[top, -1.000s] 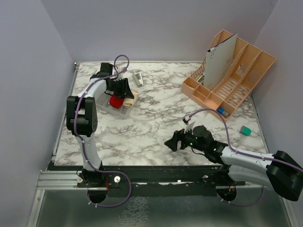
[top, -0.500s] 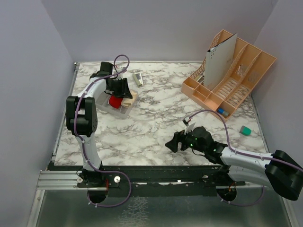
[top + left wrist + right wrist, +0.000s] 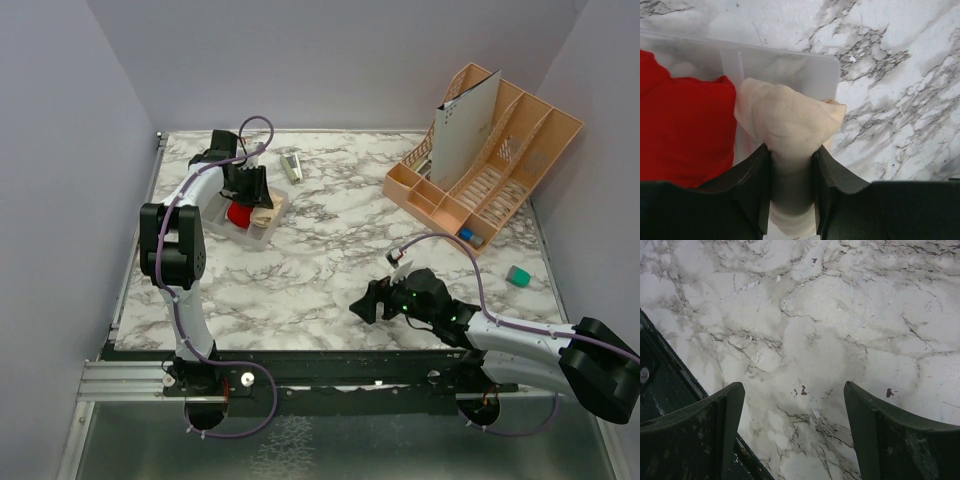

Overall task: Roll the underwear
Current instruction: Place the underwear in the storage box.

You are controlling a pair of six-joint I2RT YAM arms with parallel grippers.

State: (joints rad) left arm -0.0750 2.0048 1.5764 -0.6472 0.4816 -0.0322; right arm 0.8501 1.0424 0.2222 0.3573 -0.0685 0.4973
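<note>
We've got the left end effector point(image 3: 790, 155) up in the upper left of the top view, jaws partly closed and pinching a peach-beige underwear roll point(image 3: 790, 120) between them. In the left wrist view the roll sticks out past the fingertips, a bit squashed where the fingers point(image 3: 752, 192) bite into it. It sits over the right end of a clear plastic bin point(image 3: 805, 65). We can't tell if it's actually resting on the bin floor or just hanging above it.

Just beside it, on the left of that same view, the red underwear point(image 3: 685, 130) lies bunched up inside the bin, its edge touching the peach roll.

The right end effector point(image 3: 792, 390) is down in the lower middle of the top view, near the front edge of the marble tabletop point(image 3: 330, 240). Its jaws are spread wide with nothing between them, just bare marble showing in the gap in the right wrist view.

Other stuff on the tabletop: an orange organizer rack point(image 3: 520, 150) in the upper right with a white sheet point(image 3: 465, 130) standing upright in it, a small teal object point(image 3: 518, 275) near the right edge, and a little pale thing point(image 3: 291, 166) just to the right of the bin, too small for us to make out.
</note>
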